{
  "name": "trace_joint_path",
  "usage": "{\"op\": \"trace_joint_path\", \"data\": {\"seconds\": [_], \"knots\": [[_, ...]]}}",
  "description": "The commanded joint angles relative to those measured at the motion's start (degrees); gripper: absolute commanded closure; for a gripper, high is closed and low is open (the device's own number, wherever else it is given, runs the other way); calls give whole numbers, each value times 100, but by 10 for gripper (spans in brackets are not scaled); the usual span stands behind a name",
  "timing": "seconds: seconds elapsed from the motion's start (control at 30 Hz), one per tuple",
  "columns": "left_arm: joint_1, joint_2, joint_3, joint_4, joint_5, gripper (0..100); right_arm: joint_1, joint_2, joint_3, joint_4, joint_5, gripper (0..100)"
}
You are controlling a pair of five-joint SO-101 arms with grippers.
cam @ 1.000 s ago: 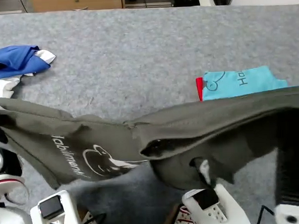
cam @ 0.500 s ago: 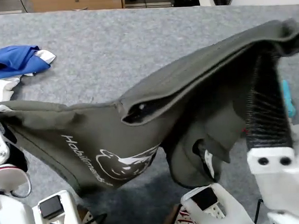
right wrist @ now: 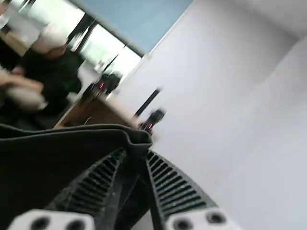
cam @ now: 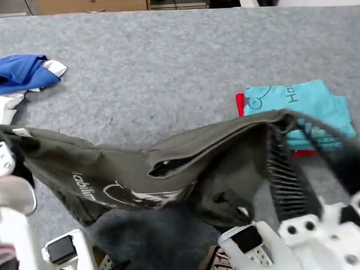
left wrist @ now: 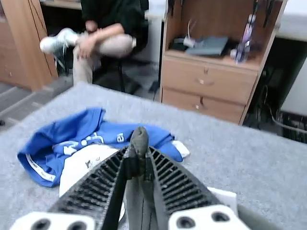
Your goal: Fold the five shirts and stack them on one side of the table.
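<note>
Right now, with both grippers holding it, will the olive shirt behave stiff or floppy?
Probably floppy: the olive shirt sags between the left gripper and the right gripper. Likely light: two pinched edges carry it. Its folds suggest easy creasing.

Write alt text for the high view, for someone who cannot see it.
An olive shirt hangs stretched over the grey table, pinched by the left claw and the right claw. Beyond lie a folded teal shirt on a red shirt, and a crumpled blue shirt beside a white shirt.
</note>
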State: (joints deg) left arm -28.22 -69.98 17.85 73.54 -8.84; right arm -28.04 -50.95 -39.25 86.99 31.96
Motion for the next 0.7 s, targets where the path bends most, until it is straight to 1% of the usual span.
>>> {"op": "trace_joint_path", "data": {"seconds": [0.0, 0.1, 0.17, 0.3, 0.37, 0.43, 0.53, 0.67], "knots": [[-9, 48, 501, -536, 44, 981, 101, -13, 382, 299, -79, 994], [-9, 101, 1143, -1292, 44, 981, 154, 31, 1182, 70, -79, 994], [-9, 101, 1644, -1916, 44, 981, 418, 22, 2062, -554, -88, 994], [44, 110, 2681, -3086, 44, 980, 1165, 40, 4171, -2620, -325, 994], [167, 110, 3200, -3657, 0, 980, 1332, 92, 5262, -3833, -316, 994], [273, 110, 3675, -4229, 0, 980, 1349, 251, 6097, -4879, -308, 994], [501, 110, 4387, -5178, 0, 980, 1349, 787, 6747, -6145, -325, 994], [703, 119, 5204, -6629, 0, 980, 1455, 1842, 6589, -7174, -615, 994]]}}
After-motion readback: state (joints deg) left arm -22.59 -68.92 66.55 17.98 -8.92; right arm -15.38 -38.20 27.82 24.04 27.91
